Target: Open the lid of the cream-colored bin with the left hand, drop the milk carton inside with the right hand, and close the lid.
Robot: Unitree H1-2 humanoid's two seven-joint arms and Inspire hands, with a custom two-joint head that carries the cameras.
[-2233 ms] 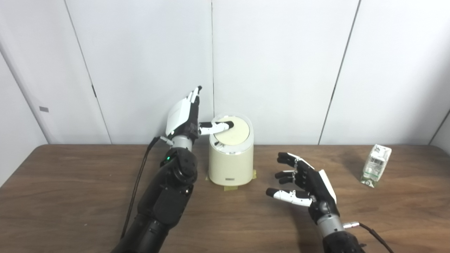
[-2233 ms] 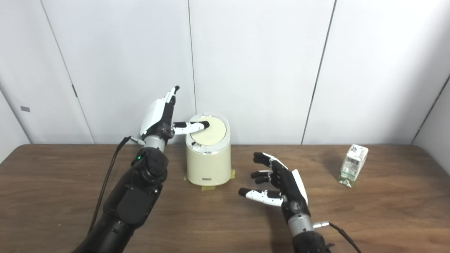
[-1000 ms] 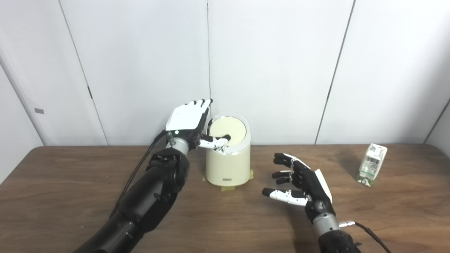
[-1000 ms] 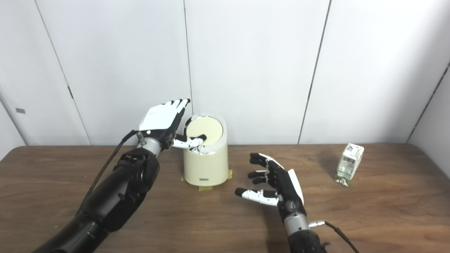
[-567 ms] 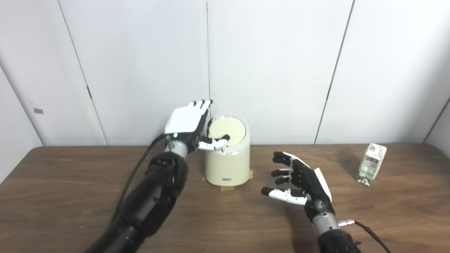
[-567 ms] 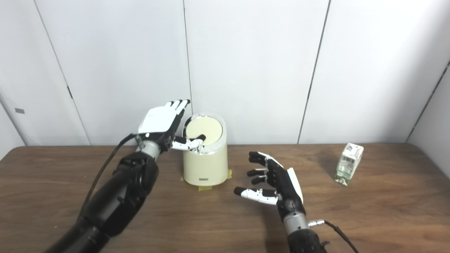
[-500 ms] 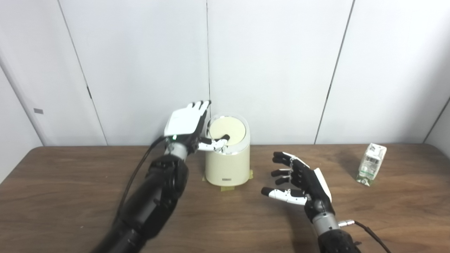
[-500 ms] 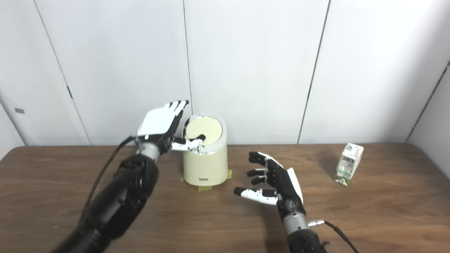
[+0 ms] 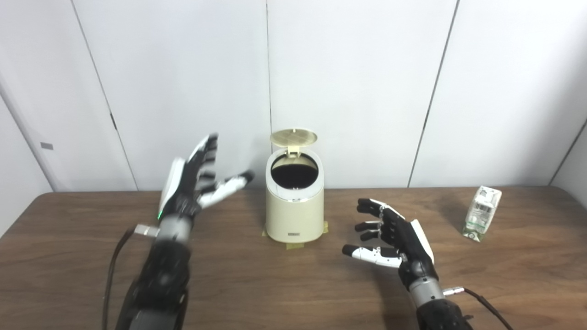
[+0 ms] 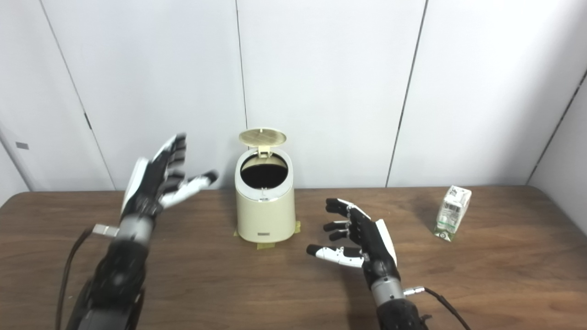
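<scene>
On the far right of the brown table, the milk carton stands upright with a slight lean, well apart from the right hand and untouched. Right hand hovers low over the table to the right of the bin, palm turned toward the left, fingers spread and lightly curled, holding nothing. Bin sits at the back centre of the table on yellow tape tabs; its lid stands raised at the rear hinge and the dark opening is exposed. Left hand is raised above the table to the left of the bin, clear of it, fingers apart and pointing up and away, thumb extended toward the bin, empty; its outline is blurred. Both forearms enter from the bottom edge. White wall panels stand behind the table.
</scene>
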